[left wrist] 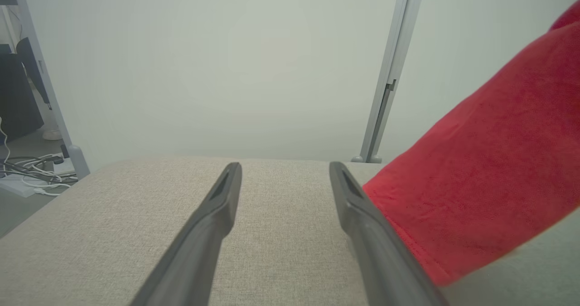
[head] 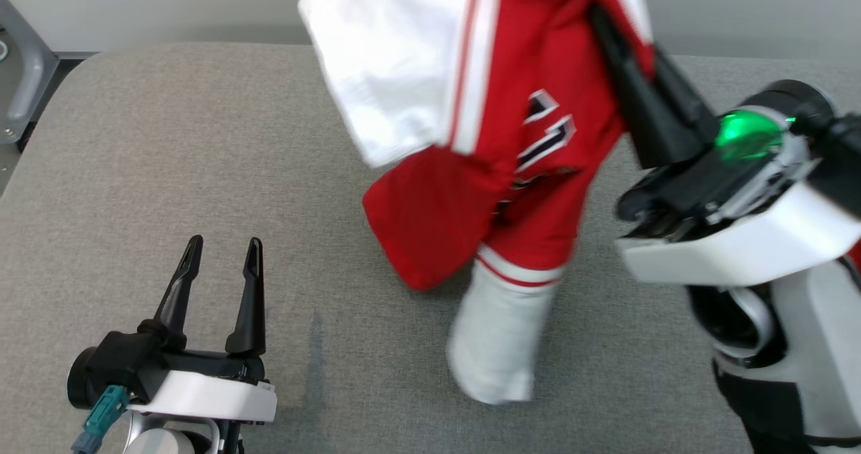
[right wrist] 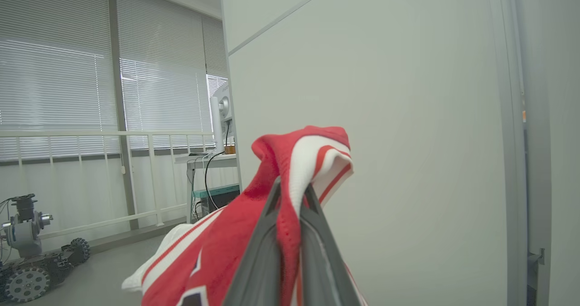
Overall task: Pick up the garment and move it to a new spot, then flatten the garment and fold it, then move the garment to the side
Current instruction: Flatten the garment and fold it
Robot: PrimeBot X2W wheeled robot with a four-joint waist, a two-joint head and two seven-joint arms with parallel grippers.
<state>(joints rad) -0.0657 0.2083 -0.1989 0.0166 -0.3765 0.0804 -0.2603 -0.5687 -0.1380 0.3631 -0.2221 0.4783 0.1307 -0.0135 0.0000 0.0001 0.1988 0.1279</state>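
The garment [head: 511, 138] is a red and white jersey with dark numbers, hanging in the air over the grey padded table [head: 168, 171]. Its white lower end [head: 494, 353] drapes onto the table. My right gripper [head: 622, 33] is shut on the garment's upper edge, raised high at the right. In the right wrist view the fingers [right wrist: 265, 247] pinch a red and white striped fold of the garment [right wrist: 312, 161]. My left gripper [head: 222, 252] stands open at the lower left above the table, holding nothing. In the left wrist view my left gripper [left wrist: 284, 170] is open, with the garment [left wrist: 489, 170] to its right.
A grey metal frame [head: 23, 70] stands off the table's far left corner. A pale wall with an upright post [left wrist: 387, 84] lies beyond the table's far edge. Cables [left wrist: 31, 170] lie on the floor at the left. A small wheeled robot [right wrist: 31, 247] sits on the floor.
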